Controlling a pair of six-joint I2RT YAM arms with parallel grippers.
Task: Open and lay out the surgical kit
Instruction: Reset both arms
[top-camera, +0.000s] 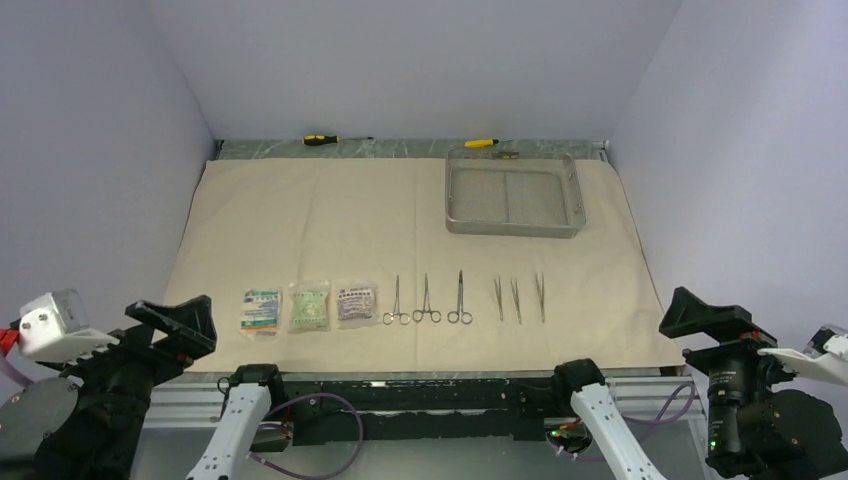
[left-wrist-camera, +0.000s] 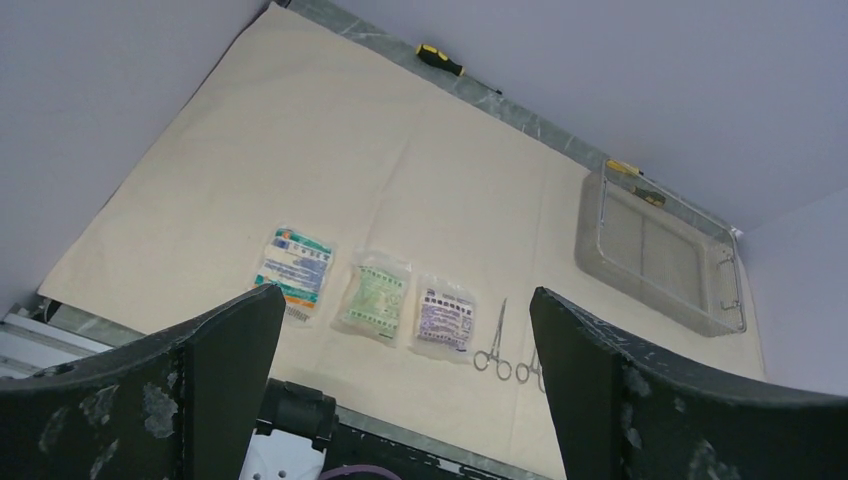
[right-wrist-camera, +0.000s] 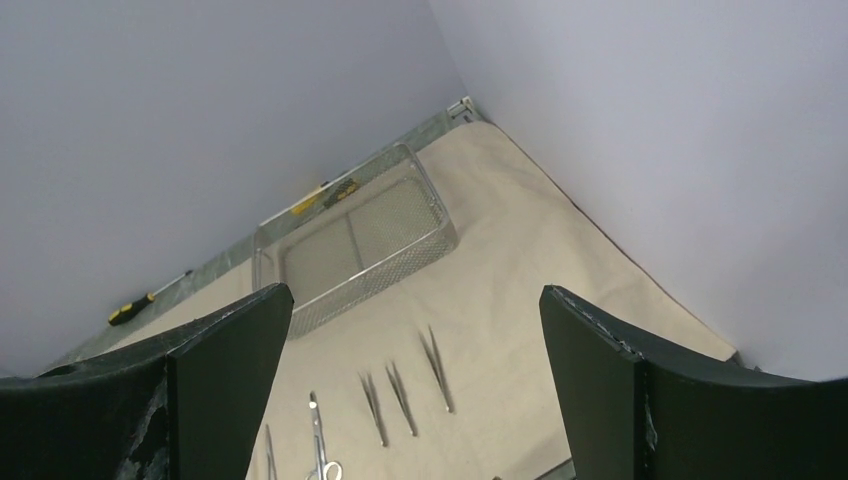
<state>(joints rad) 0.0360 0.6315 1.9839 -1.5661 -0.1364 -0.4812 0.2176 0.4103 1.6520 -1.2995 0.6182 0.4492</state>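
- Nearest the arm bases, left end effector and right end effector hang wide open, holding nothing.
- Beyond, on large beige wrap cloth, one row: three small printed packets, three steel scissor-handled clamps, three steel tweezers.
- Farther right: rectangular silver wire-mesh tray on the cloth.
- Far edge: yellow-and-black screwdrivers.

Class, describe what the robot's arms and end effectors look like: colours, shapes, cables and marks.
The left arm and right arm are mostly black, with white lower links and white wrist housings. Purple cables loop by the bases. The left end effector and right end effector have broad black wedge fingers, scuffed pale.
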